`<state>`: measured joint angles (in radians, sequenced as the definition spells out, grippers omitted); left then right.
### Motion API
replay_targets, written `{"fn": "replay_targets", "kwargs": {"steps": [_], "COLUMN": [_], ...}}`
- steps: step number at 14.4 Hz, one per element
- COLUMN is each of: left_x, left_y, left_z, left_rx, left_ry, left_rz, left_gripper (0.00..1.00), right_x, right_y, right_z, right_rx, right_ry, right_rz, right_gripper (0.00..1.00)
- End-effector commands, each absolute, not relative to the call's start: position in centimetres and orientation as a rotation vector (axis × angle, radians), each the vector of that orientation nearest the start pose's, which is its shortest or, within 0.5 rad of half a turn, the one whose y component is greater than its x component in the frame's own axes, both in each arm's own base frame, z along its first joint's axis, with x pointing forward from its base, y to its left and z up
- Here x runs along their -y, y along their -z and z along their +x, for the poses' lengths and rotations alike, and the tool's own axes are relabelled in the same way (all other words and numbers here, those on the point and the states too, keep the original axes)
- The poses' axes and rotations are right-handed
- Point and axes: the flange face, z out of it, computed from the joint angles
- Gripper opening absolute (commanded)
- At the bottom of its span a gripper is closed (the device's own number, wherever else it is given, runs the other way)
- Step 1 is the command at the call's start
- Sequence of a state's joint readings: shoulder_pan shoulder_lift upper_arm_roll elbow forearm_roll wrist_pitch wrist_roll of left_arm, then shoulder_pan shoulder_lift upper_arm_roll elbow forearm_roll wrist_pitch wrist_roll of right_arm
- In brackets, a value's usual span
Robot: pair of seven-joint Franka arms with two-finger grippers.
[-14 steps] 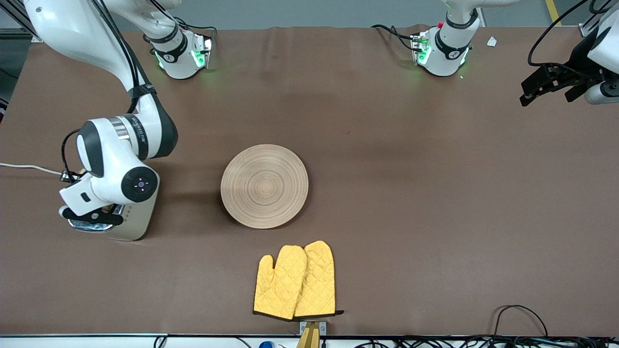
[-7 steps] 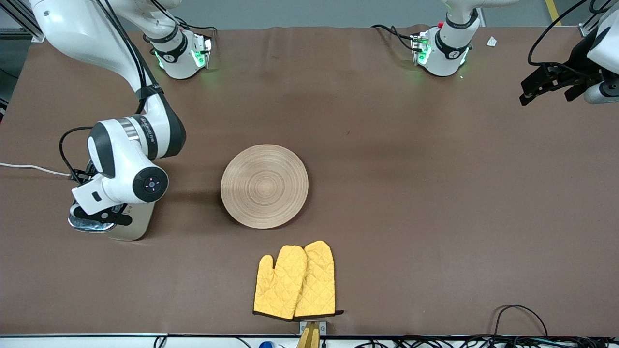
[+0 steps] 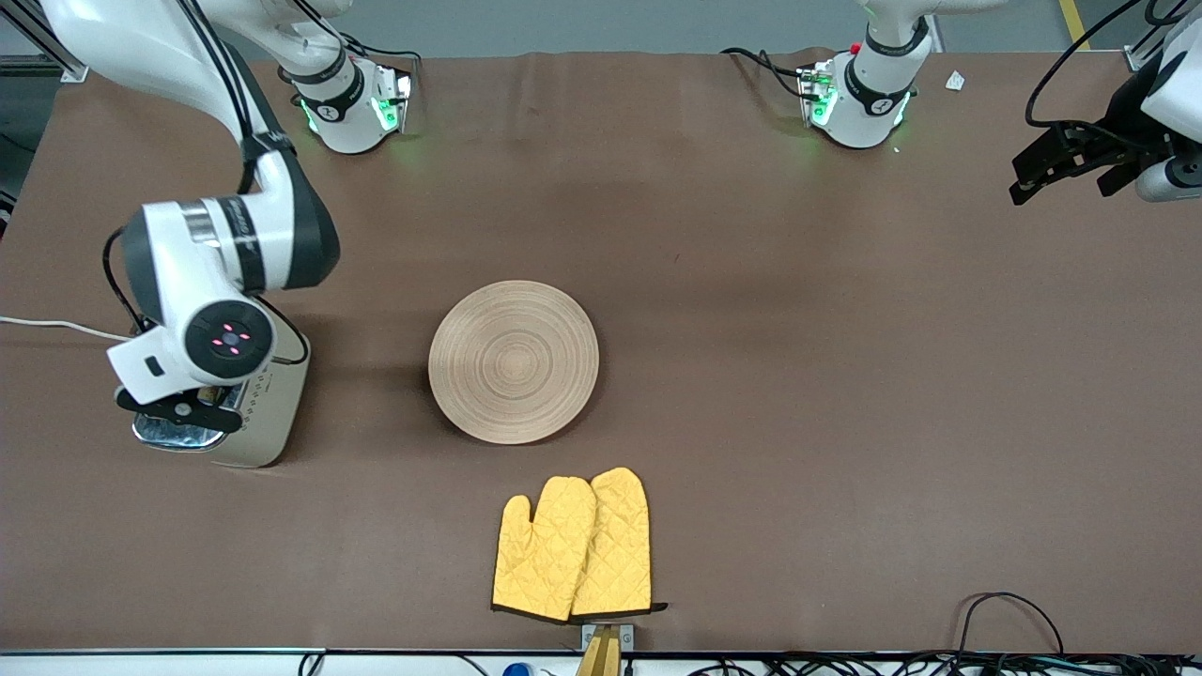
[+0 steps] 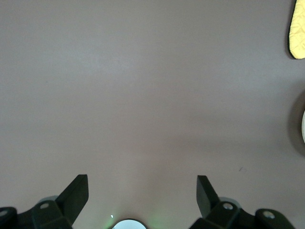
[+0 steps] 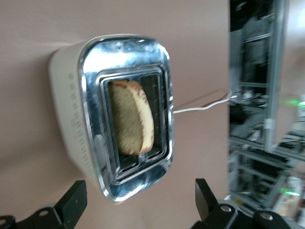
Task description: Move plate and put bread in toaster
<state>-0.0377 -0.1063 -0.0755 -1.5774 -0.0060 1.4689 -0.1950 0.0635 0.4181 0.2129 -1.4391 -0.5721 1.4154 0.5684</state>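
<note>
The cream-beige toaster (image 3: 270,413) stands at the right arm's end of the table. In the right wrist view its chrome top (image 5: 90,71) shows the brown bread (image 5: 131,117) standing in one slot. My right gripper (image 5: 138,198) hovers open and empty just above the toaster, and the front view shows it over the toaster too (image 3: 178,413). The wooden plate (image 3: 514,361) lies bare mid-table. My left gripper (image 3: 1019,185) waits open and empty, raised over the left arm's end of the table, and it looks down on bare table (image 4: 143,188).
A pair of yellow oven mitts (image 3: 573,545) lies nearer to the front camera than the plate. The toaster's white cord (image 3: 56,326) runs off the table's end. Cables lie along the front edge (image 3: 1005,610). The two arm bases stand along the table's top edge.
My right hand has shifted and turned above the toaster and now sits a little higher over it. The plate, the mitts and the left arm have not moved.
</note>
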Motion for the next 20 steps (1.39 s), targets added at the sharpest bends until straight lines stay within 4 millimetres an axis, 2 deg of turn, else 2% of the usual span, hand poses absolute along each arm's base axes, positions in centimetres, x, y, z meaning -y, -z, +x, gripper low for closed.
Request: {"fn": "replay_targets", "kwargs": {"steps": [1,3,4,6,8,11,16,18,20], "left_x": [6.0,6.0,6.0,6.0,6.0,5.8,5.5,5.4,5.5], "left_y": [-67.4,-67.5,-67.5,-67.5,-67.6,-67.6,-67.8,-68.4,-67.9], "left_z": [50.5,50.4,50.4,50.4,50.4,50.3,50.4,50.5,50.7], "left_rx": [0.137,0.14,0.139,0.142,0.142,0.147,0.13,0.108,0.024], "left_ry": [-0.011,-0.006,-0.006,-0.006,-0.004,-0.006,0.002,0.023,0.01], "left_rz": [-3.15,-3.15,-3.151,-3.151,-3.152,-3.151,-3.152,-3.154,-3.152], "left_gripper": [1.0,1.0,1.0,1.0,1.0,1.0,1.0,1.0,1.0], "right_x": [-7.2,-4.8,-3.3,-0.1,0.8,0.1,-0.9,-0.5,-0.7], "right_y": [-49.6,-52.8,-55.1,-57.9,-60.6,-64.3,-66.5,-66.5,-66.4], "right_z": [61.8,61.1,60.7,59.8,58.6,56.5,54.5,54.5,54.5], "right_rx": [0.338,0.335,0.312,0.273,0.191,0.189,0.141,0.12,0.107], "right_ry": [0.216,0.202,0.159,0.122,0.057,-0.02,-0.032,-0.031,-0.029], "right_rz": [2.683,2.823,2.888,3.001,3.042,3.064,3.101,3.104,3.109], "right_gripper": [1.0,1.0,1.0,1.0,1.0,1.0,1.0,1.0,1.0]}}
